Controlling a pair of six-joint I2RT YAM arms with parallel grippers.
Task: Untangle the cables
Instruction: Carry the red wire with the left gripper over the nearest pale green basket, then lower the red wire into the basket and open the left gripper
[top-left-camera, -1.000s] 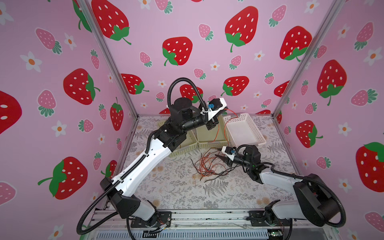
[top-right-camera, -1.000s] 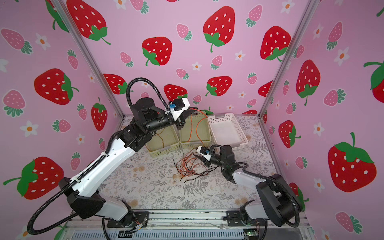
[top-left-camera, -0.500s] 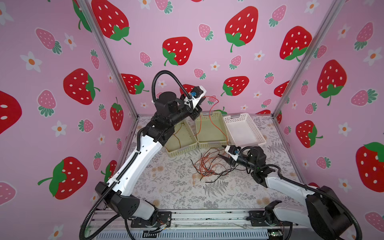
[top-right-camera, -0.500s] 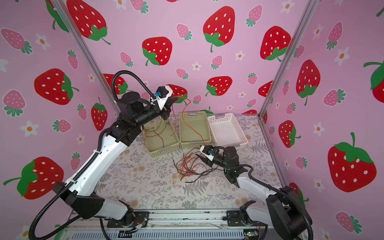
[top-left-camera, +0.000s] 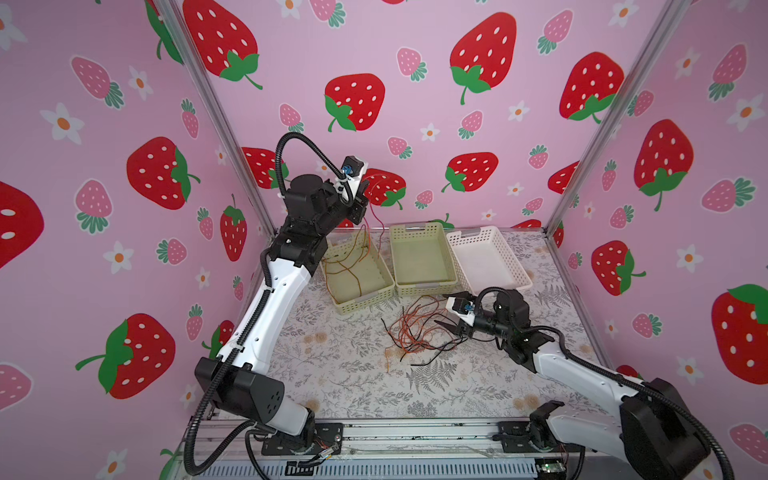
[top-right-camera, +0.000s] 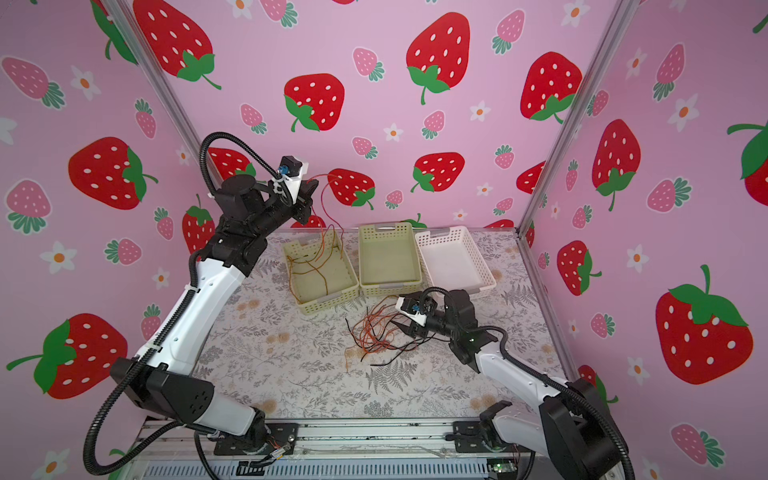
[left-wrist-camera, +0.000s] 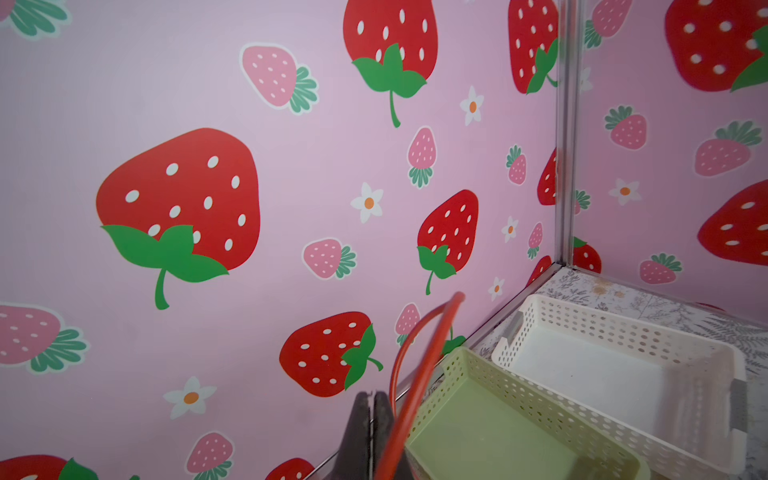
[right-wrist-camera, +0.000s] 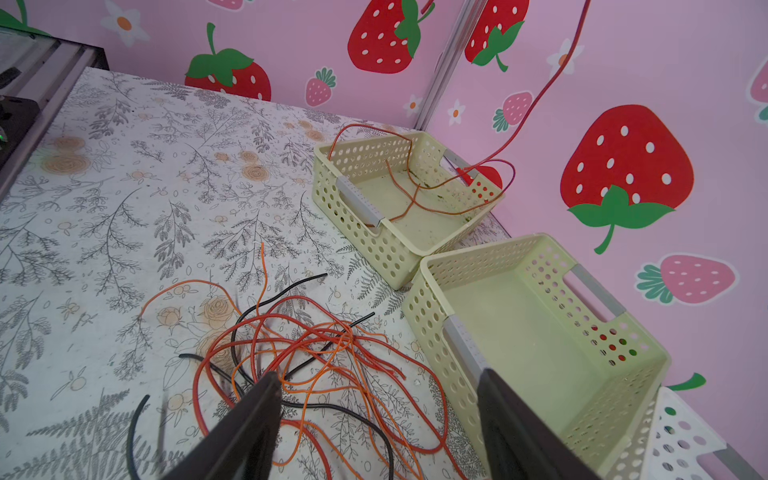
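A tangle of thin red, orange and black cables (top-left-camera: 415, 328) (top-right-camera: 374, 332) (right-wrist-camera: 316, 353) lies on the floral mat in front of the baskets. My right gripper (top-left-camera: 449, 309) (top-right-camera: 402, 311) (right-wrist-camera: 376, 376) hovers low at the tangle's right edge. It is open and nothing sits between its fingers. My left gripper (top-left-camera: 360, 199) (top-right-camera: 309, 195) (left-wrist-camera: 371, 395) is raised high over the left yellow basket (top-left-camera: 361, 301) (right-wrist-camera: 357, 208), shut on a red cable (top-left-camera: 376, 212) (top-right-camera: 328, 208) (left-wrist-camera: 419, 374). That cable hangs down into the basket, which holds orange-brown cables (top-left-camera: 349, 270).
A middle yellow basket (top-left-camera: 426, 286) (left-wrist-camera: 478, 374) and a white basket (top-left-camera: 501, 289) (left-wrist-camera: 623, 324) stand side by side at the back, to the right of the left one. Pink strawberry walls close in the back and both sides.
My left arm swung left with the red cable, from over the middle basket to over the left basket. My right gripper's jaws spread wider beside the tangle.
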